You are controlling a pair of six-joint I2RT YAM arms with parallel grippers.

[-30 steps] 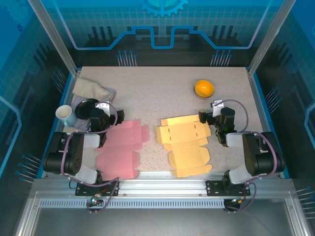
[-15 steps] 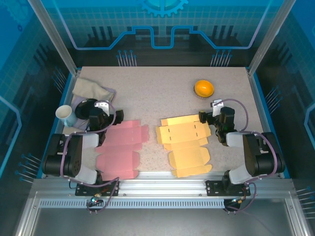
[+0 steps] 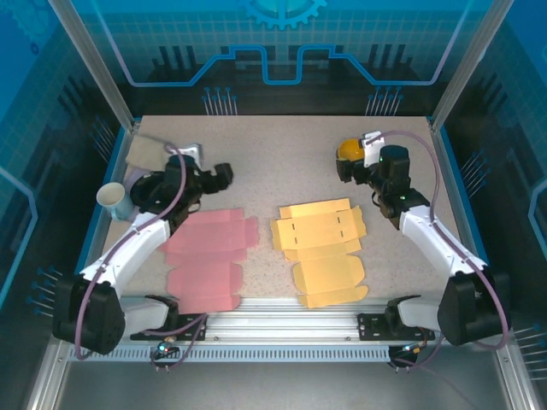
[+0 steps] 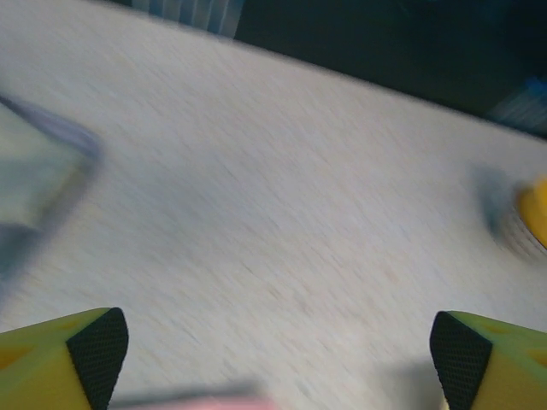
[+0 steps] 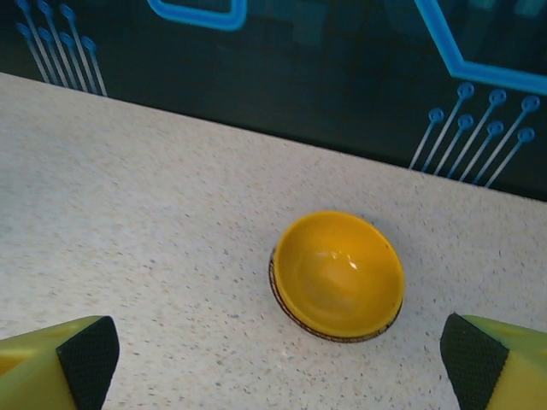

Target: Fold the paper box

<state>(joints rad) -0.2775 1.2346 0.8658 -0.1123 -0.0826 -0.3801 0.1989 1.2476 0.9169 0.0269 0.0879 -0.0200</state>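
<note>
left pincer [image 4: 278, 350]: released, fingers spread wide over the bare surface [image 3: 273, 162] | pink paper box [image 3: 209, 256]: flat unfolded blank, near-left | yellow paper box [image 3: 323, 249]: flat unfolded blank, near-centre | right pincer [image 5: 265, 354]: released, wide, facing yellow bowl [image 5: 338, 273]

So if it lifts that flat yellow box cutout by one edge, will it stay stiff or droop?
Probably droops: the yellow box cutout lies thin and flat, with cut flaps and creases that should hinge. It likely slides easily on the smooth table, and looks light.
</note>
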